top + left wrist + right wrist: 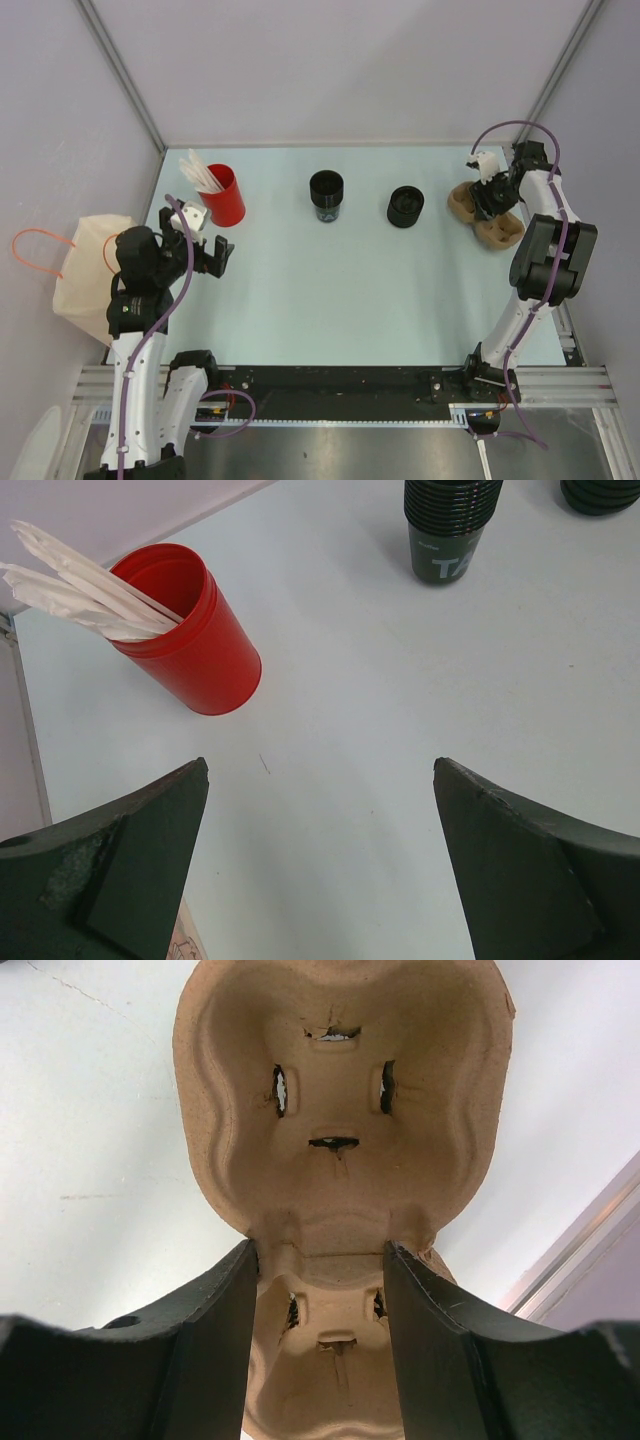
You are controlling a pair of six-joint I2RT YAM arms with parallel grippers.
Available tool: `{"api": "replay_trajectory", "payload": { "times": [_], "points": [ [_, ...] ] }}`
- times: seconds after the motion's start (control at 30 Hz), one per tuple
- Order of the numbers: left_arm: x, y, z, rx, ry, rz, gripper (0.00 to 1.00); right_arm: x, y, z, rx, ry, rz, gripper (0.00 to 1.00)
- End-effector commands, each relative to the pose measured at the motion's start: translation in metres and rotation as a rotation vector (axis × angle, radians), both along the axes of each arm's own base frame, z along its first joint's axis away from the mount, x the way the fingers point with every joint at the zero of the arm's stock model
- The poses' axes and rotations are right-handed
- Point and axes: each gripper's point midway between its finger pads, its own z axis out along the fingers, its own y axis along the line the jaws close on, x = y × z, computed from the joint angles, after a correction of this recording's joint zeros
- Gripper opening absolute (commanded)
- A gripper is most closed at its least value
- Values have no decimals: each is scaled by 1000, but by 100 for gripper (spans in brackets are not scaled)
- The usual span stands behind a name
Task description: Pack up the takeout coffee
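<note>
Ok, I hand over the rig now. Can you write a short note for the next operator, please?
Left end effector: open, empty, near the red cup.
Right end effector: closed on the narrow middle of the cup carrier, far right of the table.
Takeout coffee: black cup standing mid-table, untouched, apart from the squat black piece.
Done: carrier gripped only.
To do: put the cup in the carrier; the bag lies past the table's left edge.

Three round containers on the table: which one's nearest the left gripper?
The red cup, holding white sticks, just beyond the left gripper. The black cup and squat black piece stand farther right.
</note>
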Motion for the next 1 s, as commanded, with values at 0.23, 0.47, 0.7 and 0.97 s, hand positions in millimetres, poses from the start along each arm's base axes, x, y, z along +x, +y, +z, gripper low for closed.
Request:
{"api": "replay_trajectory", "payload": {
  "times": [0.23, 0.47, 0.7, 0.97],
  "points": [
    [0, -2, 8, -16, -34, -11, 100, 11, 1, 51, 1, -110, -7, 34],
    [-1, -2, 8, -17, -34, -9, 99, 15, 3, 45, -47, -84, -41, 22],
    [0, -3, 8, -18, -32, -12, 99, 20, 18, 70, 72, -150, -78, 15],
    [0, -2, 8, -16, -31, -11, 99, 15, 6, 46, -170, -134, -132, 11]
  ]
}}
